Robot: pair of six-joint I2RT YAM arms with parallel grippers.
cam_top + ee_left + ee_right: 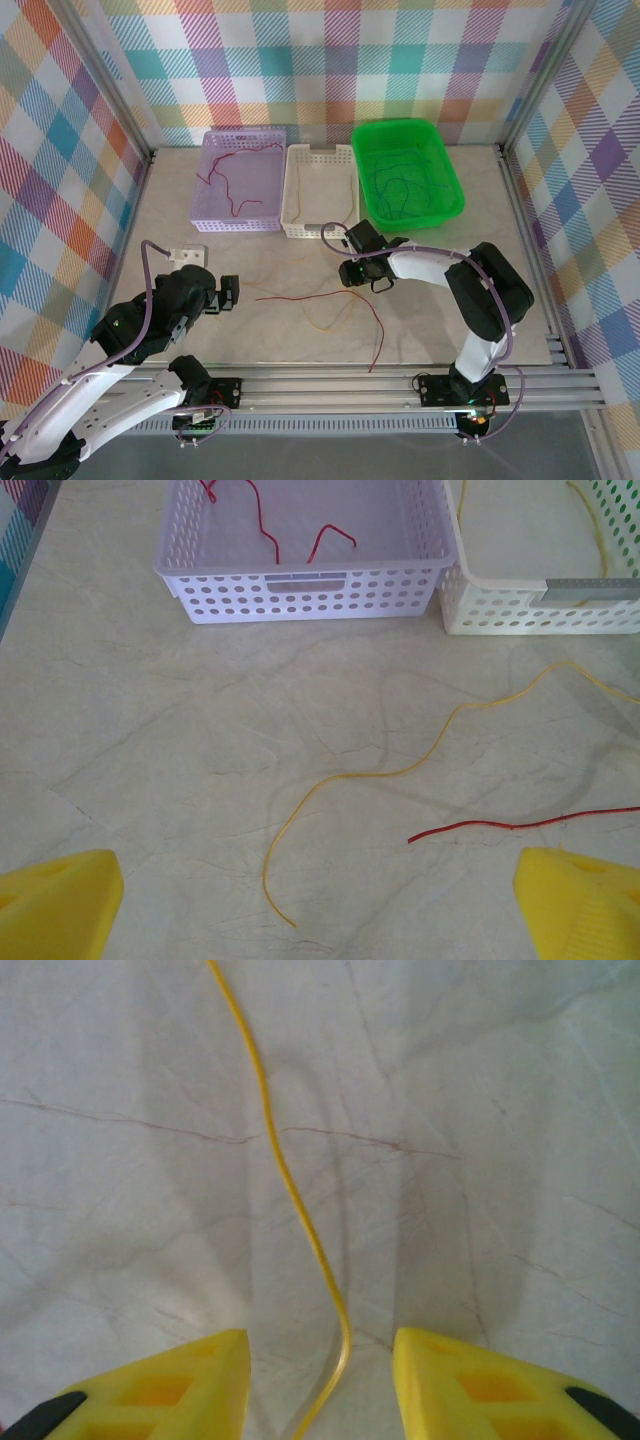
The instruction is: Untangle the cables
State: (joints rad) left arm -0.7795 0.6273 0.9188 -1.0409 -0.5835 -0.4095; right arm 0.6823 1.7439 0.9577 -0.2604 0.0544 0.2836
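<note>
Tabletop [250,340], pale marbled surface. Two loose cables lie on it between the arms.

Yellow cable [288,1182]: very thin, glossy, in a soft S-curve. In the left wrist view it runs from a free end in front of the left end effector [320,905] up toward the white basket [500,610].

Red cable [510,826]: equally thin, lying nearly straight on this side of the yellow one. In the top view it sweeps right and hooks down toward the near edge. We cannot tell whether the two cross.

Right end effector [320,1360]: low over the tabletop, fingers apart, with the yellow cable passing through the gap. We see no contact between cable and fingers.

Left end effector: fingers spread wide, nothing between them. It sits short of both cables.

Baskets along the far side:
- Purple basket [240,222]: curling red cables [235,180].
- White basket: yellow strands [590,530] along its left and right sides.
- Green basket [455,185]: dark, loosely looped cables [400,185].
</note>
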